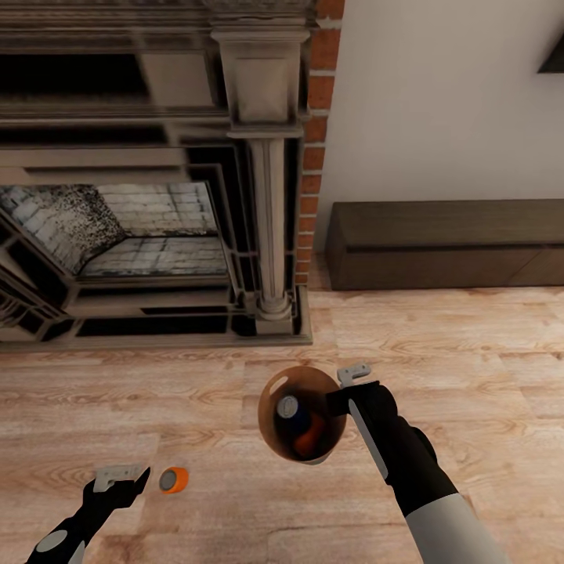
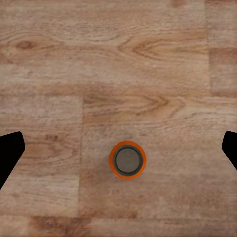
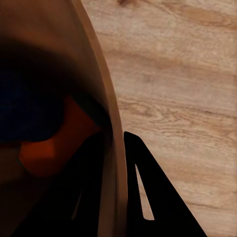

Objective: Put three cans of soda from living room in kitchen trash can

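Observation:
The tash can (image 1: pixel 270 392), glossy brown inside, hangs above the wood floor with my right gripper (image 1: pixel 338 399) shut on its rim. Inside it lie a dark blue can of soda (image 1: pixel 288 408) and an orange one (image 1: pixel 310 440). The right wrist view shows the right gripper (image 3: pixel 116 138) with a finger on each side of the tash can's wall (image 3: pixel 101 89), and the blue can (image 3: pixel 24 108) and orange can (image 3: pixel 54 148) behind it. Another orange can (image 1: pixel 173 479) stands on the floor just right of my open left gripper (image 1: pixel 125 479). From above, that can (image 2: pixel 127 159) sits between the spread fingers of the left gripper (image 2: pixel 121 145), untouched.
A stone fireplace (image 1: pixel 149 227) with a hearth step fills the far left. A red brick column (image 1: pixel 313 157) stands beside it, and a low dark wooden unit (image 1: pixel 446 243) runs along the white wall at the right. Wood floor (image 1: pixel 439 345) stretches around both arms.

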`<state>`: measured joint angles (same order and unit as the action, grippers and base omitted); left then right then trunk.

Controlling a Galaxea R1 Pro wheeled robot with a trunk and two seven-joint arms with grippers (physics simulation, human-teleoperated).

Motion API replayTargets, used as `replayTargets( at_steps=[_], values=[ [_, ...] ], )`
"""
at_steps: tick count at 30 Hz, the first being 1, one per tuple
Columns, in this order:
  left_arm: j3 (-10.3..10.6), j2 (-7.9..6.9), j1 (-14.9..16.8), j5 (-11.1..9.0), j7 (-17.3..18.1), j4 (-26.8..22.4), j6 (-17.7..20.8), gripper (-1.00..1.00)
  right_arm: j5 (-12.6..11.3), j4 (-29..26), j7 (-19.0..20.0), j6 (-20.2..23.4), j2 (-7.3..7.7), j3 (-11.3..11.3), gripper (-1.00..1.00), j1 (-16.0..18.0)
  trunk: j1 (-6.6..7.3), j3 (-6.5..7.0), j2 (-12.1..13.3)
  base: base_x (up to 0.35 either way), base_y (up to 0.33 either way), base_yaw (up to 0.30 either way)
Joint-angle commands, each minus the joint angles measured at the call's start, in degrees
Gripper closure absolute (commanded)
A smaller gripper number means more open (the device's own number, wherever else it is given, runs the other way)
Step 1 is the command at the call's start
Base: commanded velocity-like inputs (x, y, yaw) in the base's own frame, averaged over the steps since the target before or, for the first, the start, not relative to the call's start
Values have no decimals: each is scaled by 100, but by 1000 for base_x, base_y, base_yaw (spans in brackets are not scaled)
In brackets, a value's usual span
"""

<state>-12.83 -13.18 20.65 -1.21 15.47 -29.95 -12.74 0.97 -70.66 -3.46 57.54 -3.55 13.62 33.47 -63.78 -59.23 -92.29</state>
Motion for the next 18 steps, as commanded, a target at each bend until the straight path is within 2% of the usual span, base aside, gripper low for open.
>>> replayTargets(
  at_steps=[1,18],
  values=[
    [0,0,0,-1,0,0,0,-100,-106,-1,21,-6,-3,0,100,2,-22,-18,-42,0,0,0],
    [-1,0,0,-2,0,0,0,-100,-106,-1,21,-6,-2,0,100,2,-396,-323,-724,0,0,0]
  ],
)
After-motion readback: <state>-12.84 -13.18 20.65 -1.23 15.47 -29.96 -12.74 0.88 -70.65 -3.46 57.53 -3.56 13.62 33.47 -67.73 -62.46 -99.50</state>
